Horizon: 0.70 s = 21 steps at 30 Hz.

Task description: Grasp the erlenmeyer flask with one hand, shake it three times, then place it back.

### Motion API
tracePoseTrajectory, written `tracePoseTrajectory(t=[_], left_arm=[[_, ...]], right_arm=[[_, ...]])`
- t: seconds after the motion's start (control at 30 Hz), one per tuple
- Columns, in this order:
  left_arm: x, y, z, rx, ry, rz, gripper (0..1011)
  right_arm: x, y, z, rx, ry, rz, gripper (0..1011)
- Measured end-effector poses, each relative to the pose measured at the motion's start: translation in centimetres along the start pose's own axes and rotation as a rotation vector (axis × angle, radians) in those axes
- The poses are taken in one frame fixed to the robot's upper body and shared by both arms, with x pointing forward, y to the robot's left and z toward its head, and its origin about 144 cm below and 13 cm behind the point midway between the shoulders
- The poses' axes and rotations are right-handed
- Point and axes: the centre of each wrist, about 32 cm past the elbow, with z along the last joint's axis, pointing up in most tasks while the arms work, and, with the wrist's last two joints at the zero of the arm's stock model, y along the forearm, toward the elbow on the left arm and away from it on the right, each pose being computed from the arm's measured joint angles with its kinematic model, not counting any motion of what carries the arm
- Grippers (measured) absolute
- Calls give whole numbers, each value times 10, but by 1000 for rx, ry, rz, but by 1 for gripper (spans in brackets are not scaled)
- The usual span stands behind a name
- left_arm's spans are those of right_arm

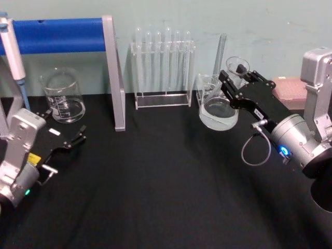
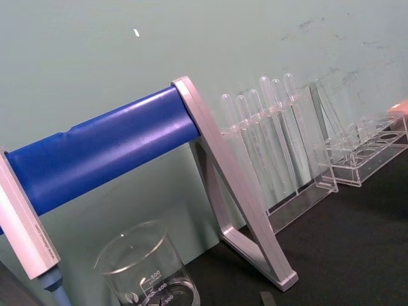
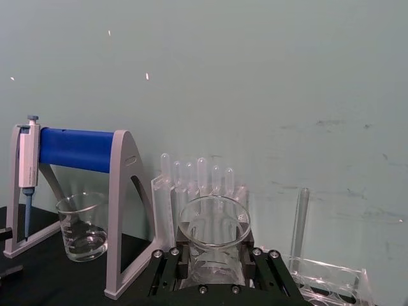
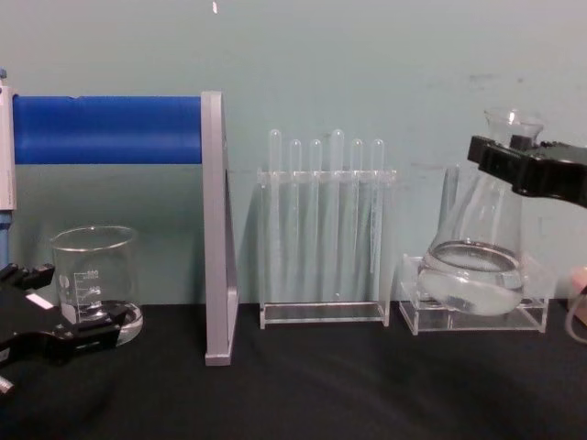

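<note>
On the near left the left end effector [image 1: 79, 136] rests low over the black desk [image 1: 166, 181], its fingers apart and holding nothing. A yellow label is on its arm, but I cannot read it.

Farther, on the right, the right end effector [image 1: 233, 83] is closed around the neck of the flask [image 1: 219, 113]. The flask is at the right rear of the desk. Its long axis is tilted. In the chest view the wide base is down and a little to the left, and the flared rim points up and to the right. Some clear liquid lies in the base. The base does not touch the desk. In the right wrist view the open rim is between the two black fingers [image 3: 171, 262].

Just behind the flask stands a small rack [image 4: 477, 316] of clear plastic, with a thin glass rod [image 1: 220, 54] upright in it. A pink box [image 1: 290, 89] is to the right of it. In the middle rear is a tube rack [image 1: 163, 67] with test tubes standing upright. To the left is a grey stand [image 1: 115, 78] with a blue bar, and a pipette [image 1: 13, 52] hangs at its far left end. A beaker [image 1: 64, 98] stands under the bar, and "400" and "300" can be read on it in the left wrist view. Behind all is a pale green wall [image 1: 259, 26].
</note>
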Motion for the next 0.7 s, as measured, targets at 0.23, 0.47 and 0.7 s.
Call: tracePoseTrajectory(t=[0.23, 0.47, 0.7], left_arm=[[0, 0, 0, 0, 0, 0, 1001], [0, 0, 0, 0, 0, 0, 1001], [0, 0, 0, 0, 0, 0, 1001]], right_arm=[[-3, 3, -1, -4, -3, 28, 449], [-19, 20, -3, -9, -1, 166, 449], [-45, 38, -6, -17, 10, 336, 449]])
